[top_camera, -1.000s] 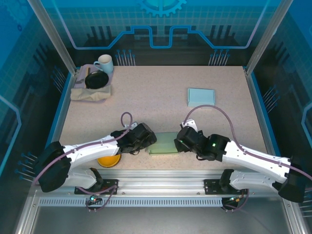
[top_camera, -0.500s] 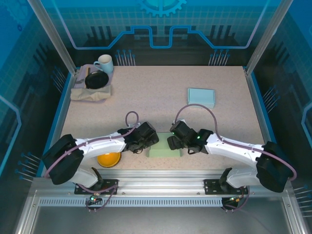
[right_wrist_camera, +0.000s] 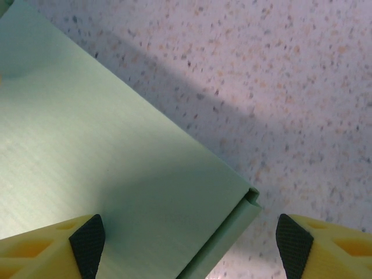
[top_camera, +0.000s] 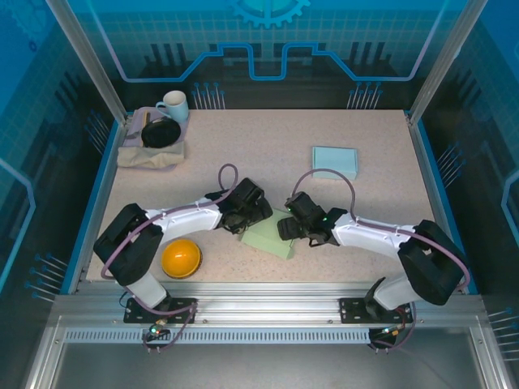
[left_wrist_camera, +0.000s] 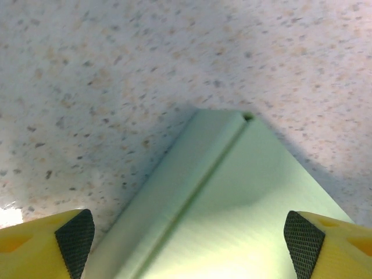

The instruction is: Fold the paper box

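Folding all but done, by the look of it. The box lay askew on the bench, near its front middle. It was pale green card with a narrow wall along one edge (walls raised, lid down). The left end effector and right end effector flanked it, each gaping wide over a corner and holding nothing.

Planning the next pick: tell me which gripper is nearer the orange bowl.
Left. The left gripper is beyond and right of the orange bowl; the right gripper lies farther right, across the green paper box.
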You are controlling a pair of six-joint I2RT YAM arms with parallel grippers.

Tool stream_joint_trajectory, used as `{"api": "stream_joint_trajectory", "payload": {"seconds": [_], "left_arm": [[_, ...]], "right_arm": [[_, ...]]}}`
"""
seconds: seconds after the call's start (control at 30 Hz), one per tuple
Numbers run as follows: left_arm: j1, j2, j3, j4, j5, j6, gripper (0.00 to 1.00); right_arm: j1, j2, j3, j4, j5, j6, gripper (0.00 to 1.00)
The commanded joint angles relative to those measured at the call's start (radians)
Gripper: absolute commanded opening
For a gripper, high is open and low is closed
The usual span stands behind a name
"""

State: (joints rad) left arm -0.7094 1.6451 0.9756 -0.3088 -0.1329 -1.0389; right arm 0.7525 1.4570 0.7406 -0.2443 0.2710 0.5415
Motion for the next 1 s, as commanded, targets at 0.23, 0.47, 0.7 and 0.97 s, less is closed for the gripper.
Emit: {"api": "stream_joint_trajectory", "payload": {"seconds": [0.23,0.47,0.7,0.97], "left_arm": [[0.011,-0.039,0.081,-0.145,0.033,0.140,0.95],[0.019,-0.005,0.057,-0.102,0.130,0.111,0.96],[0.006,0.012,0.128,-0.214,0.128,0.044,0.95],[-0.024,0.035,0.129,-0.273,0.079,0.087,0.97]], "right_arm": [[-0.099,0.048,0.017,0.053,-0.065,-0.066,0.80],[-0.111,0.045,0.015,0.056,-0.096,-0.081,0.79],[-0.117,0.045,0.003,0.056,-0.096,-0.077,0.79],[-0.124,0.049,-0.006,0.056,-0.096,-0.068,0.79]]}}
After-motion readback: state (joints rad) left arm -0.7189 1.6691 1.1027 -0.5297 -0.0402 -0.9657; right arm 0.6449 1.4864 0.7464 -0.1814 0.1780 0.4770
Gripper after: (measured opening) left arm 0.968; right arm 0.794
